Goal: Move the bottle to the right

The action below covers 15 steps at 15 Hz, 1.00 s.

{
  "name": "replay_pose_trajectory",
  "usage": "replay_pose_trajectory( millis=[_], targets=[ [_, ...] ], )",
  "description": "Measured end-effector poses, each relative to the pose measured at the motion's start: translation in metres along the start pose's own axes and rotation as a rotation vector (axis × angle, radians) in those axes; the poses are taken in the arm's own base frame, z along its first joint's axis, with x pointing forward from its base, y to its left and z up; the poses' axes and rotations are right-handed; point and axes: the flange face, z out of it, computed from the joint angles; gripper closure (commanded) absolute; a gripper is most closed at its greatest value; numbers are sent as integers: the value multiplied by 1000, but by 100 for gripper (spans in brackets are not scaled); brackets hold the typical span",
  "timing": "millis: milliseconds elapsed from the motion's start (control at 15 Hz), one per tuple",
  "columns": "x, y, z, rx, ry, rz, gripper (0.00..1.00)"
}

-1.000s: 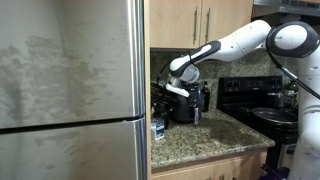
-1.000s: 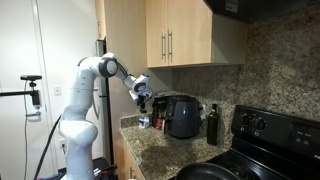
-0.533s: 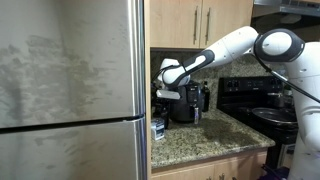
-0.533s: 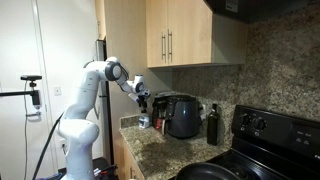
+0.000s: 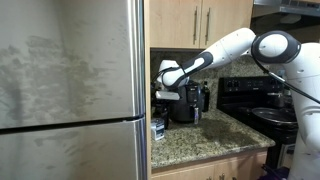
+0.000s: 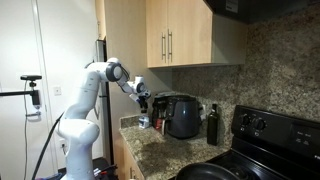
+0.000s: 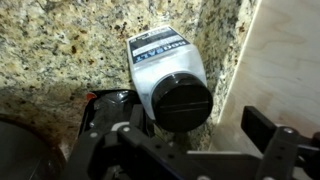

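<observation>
Noted from above in the wrist view: the white bottle has a black screw cap and a printed label, its lettering large enough to be read. The lower body is hidden beneath the cap. It stands upright on the granite counter, just beside a pale panel. In an exterior view the bottle is too small for detail. The gripper is held above it, fingers spread wide and nothing pinched. A black appliance stands near.

One white bottle, one dark bottle
</observation>
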Motion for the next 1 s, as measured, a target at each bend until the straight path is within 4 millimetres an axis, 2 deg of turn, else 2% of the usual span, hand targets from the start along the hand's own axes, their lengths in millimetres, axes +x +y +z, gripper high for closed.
replay_pose_trajectory(
  millis=[467,800,933,1000],
  targets=[
    [1,1,0,-5,-4,16,0],
    [4,12,25,-24,-33,37,0],
    [5,13,29,-27,-38,39,0],
    [5,13,29,-26,-37,39,18]
  ],
)
